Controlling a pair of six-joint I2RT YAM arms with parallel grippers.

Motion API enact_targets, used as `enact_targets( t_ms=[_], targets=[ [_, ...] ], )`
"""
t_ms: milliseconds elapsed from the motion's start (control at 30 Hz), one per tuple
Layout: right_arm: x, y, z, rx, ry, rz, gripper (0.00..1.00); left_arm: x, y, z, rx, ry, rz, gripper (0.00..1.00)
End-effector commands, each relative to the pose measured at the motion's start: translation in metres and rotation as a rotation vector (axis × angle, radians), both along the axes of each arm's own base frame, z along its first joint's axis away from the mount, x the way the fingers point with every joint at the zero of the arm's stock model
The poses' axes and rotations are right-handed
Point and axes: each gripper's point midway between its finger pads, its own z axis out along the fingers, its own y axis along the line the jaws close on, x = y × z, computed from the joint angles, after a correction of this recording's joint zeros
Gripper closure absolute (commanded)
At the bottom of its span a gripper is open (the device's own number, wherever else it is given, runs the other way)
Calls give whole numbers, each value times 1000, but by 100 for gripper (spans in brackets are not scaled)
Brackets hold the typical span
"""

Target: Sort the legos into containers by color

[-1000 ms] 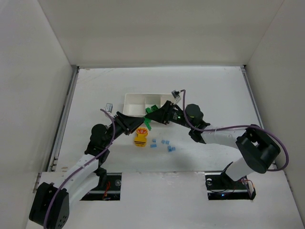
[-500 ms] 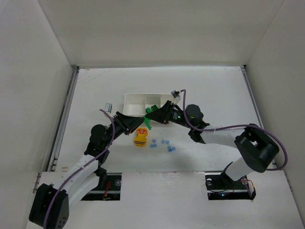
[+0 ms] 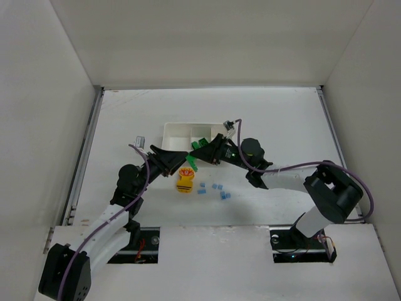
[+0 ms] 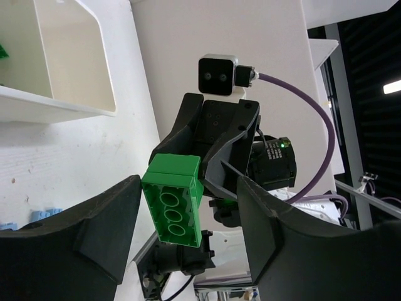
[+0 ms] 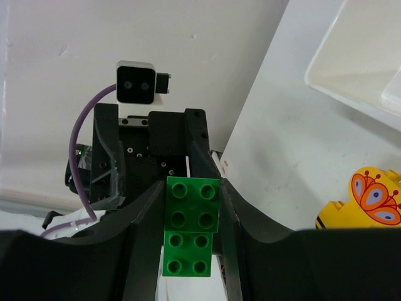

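- Tray [image 3: 177, 137] sits mid-table. Green bricks [image 3: 200, 145] lie in it, apparently in the middle compartment; the right end is hidden by the arm.
- The held green brick [image 5: 191, 226] is clamped between the right fingers [image 5: 143, 232], raised off the table [image 3: 282, 119] just in front of the tray.
- The left fingers [image 4: 94, 232] are spread either side of the same brick, with a gap on each side.
- A yellow brick [image 3: 184, 180] lies just below; blue bricks [image 3: 217, 187] are near, to its right.
- Open table is seen beyond the tray and out to both side walls.

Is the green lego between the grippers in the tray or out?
Out: the green lego sits clamped in the right gripper, outside the white tray.
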Motion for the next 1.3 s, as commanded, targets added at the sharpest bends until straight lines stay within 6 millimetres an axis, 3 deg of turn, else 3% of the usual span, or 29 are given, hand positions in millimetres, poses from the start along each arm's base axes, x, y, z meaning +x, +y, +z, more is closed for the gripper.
enact_targets(
  t_ms=[0,333,667,800,967,1267],
  targets=[
    [9,6,22,55,-55,-27,66,-4,-2,20,-18,-95,-10,40],
    [22,8,32,87,-38,-65,66,-7,-13,12,12,-92,-37,42],
    [25,8,33,98,-24,-74,65,-5,-22,12,32,-95,-50,54],
    [24,7,34,106,-23,-70,65,-5,-23,11,34,-95,-48,66],
    [29,-6,35,118,-19,-80,65,-6,-19,10,37,-99,-40,79],
    [44,-30,37,93,-37,-124,66,-3,-5,-2,61,-67,-8,82]
  ],
)
